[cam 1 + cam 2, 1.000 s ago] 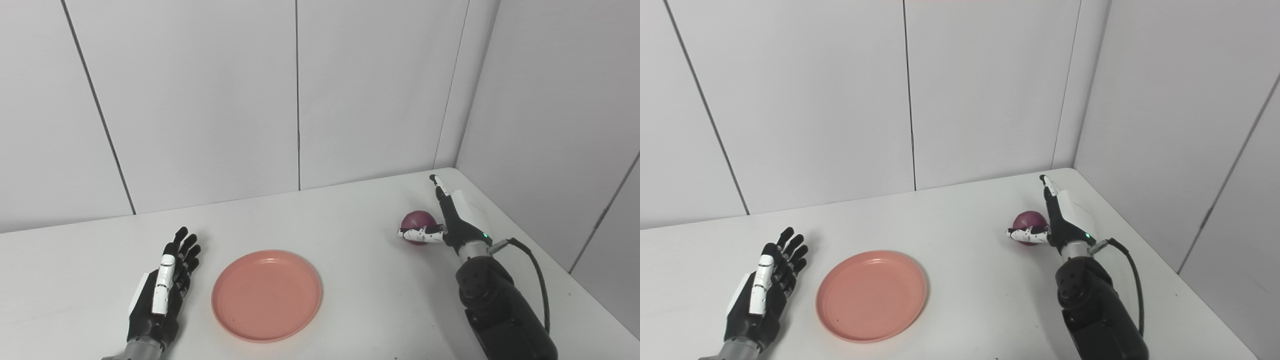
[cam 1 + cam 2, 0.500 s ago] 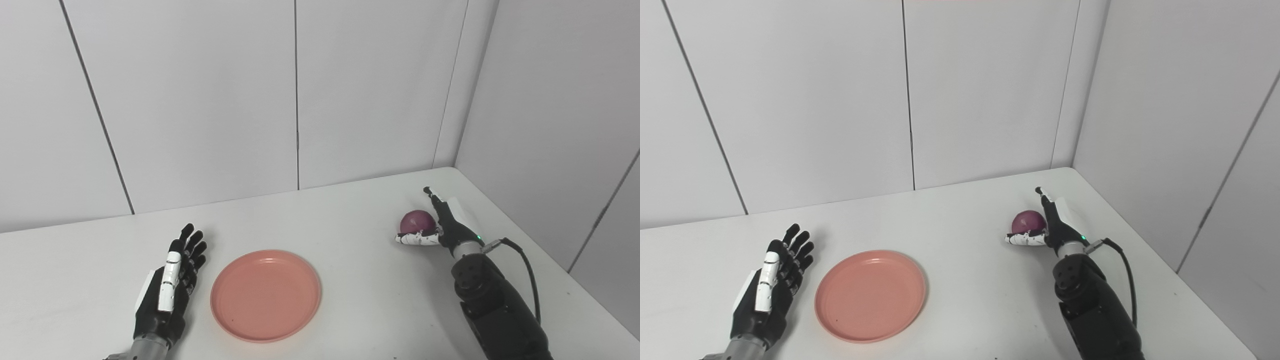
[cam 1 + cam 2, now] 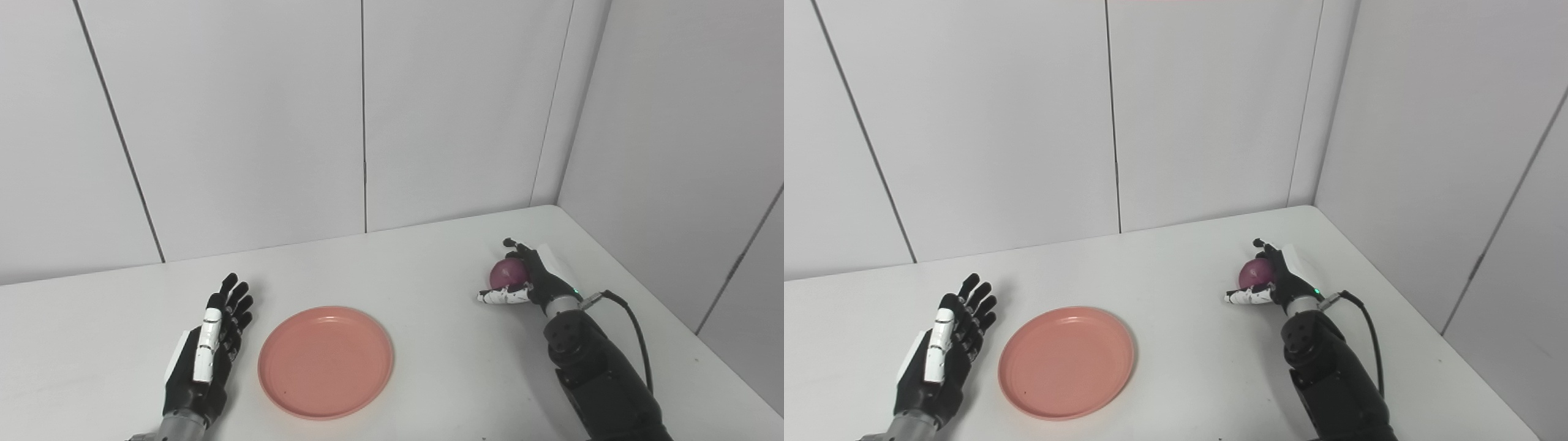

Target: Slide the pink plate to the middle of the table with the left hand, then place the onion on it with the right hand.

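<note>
The right hand (image 3: 528, 278) was curled around the onion (image 3: 507, 273) at the desk's (image 3: 429, 257) right side, fingers over its top, thumb below. The left hand (image 3: 208, 349) lay spread, holding nothing, just beside the pink plate (image 3: 326, 361) near the desk's middle.

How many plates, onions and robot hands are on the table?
Pink plate: 1
Onion: 1
Robot hands: 2, the left hand and the right hand
Total: 4

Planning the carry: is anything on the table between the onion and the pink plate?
Nothing visible. Bare table lies between the onion, in the right hand, and the pink plate.
</note>
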### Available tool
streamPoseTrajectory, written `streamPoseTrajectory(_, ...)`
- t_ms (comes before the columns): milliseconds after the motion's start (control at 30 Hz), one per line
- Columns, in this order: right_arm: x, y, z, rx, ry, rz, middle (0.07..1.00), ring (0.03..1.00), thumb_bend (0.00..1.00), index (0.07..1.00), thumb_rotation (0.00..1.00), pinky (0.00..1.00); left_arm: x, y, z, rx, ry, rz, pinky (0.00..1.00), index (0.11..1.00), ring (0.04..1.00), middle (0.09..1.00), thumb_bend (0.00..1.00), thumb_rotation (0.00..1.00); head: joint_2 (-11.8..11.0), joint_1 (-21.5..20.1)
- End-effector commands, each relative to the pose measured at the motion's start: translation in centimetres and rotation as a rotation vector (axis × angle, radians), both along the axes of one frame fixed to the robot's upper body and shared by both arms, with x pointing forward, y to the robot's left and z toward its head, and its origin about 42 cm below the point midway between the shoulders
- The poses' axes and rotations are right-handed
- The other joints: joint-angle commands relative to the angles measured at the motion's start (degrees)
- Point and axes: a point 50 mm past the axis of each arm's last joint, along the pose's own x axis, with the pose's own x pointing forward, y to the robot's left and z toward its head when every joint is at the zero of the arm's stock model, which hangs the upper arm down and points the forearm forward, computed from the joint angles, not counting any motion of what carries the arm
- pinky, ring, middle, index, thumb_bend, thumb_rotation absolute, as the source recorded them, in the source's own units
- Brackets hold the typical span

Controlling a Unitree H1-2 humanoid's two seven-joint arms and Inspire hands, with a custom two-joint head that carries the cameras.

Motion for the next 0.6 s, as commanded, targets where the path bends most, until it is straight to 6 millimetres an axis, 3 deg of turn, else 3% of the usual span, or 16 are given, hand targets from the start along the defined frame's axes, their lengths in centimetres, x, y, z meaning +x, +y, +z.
streamPoseTrajectory(0, 1.12, 0.02, 2.96, -0.021, -0.099, 0.035, 0.732, 0.634, 0.79, 0.825, 0.05, 0.49, 0.75, -0.55, 2.09, -0.013, -0.069, -0.008, 1.00, 0.967, 0.983, 0.983, 0.63, 1.00, 0.1, 0.0)
streamPoseTrajectory(133, 1.04, 0.01, 2.88, -0.038, -0.109, 0.031, 0.726, 0.614, 0.68, 0.791, 0.00, 0.48, 0.73, -0.59, 2.13, -0.017, -0.068, -0.010, 1.00, 0.966, 0.982, 0.982, 0.63, 1.00, 0.1, 0.1)
streamPoseTrajectory(167, 1.05, -0.03, 2.84, -0.043, -0.112, 0.029, 0.727, 0.641, 0.54, 0.764, 0.00, 0.46, 0.74, -0.59, 2.10, -0.018, -0.069, -0.010, 1.00, 0.969, 0.984, 0.984, 0.64, 1.00, 0.1, 0.1)
streamPoseTrajectory(267, 0.95, -0.11, 2.81, -0.055, -0.130, 0.033, 0.718, 0.678, 0.44, 0.721, 0.00, 0.45, 0.80, -0.64, 2.14, -0.021, -0.070, -0.013, 1.00, 0.968, 0.984, 0.985, 0.63, 1.00, 0.1, 0.2)
streamPoseTrajectory(567, 0.88, -0.21, 2.86, -0.093, -0.140, 0.012, 0.633, 0.592, 0.42, 0.621, 0.00, 0.44, 0.83, -0.71, 2.27, -0.017, -0.069, -0.014, 1.00, 0.971, 0.984, 0.987, 0.63, 1.00, 0.0, 0.3)
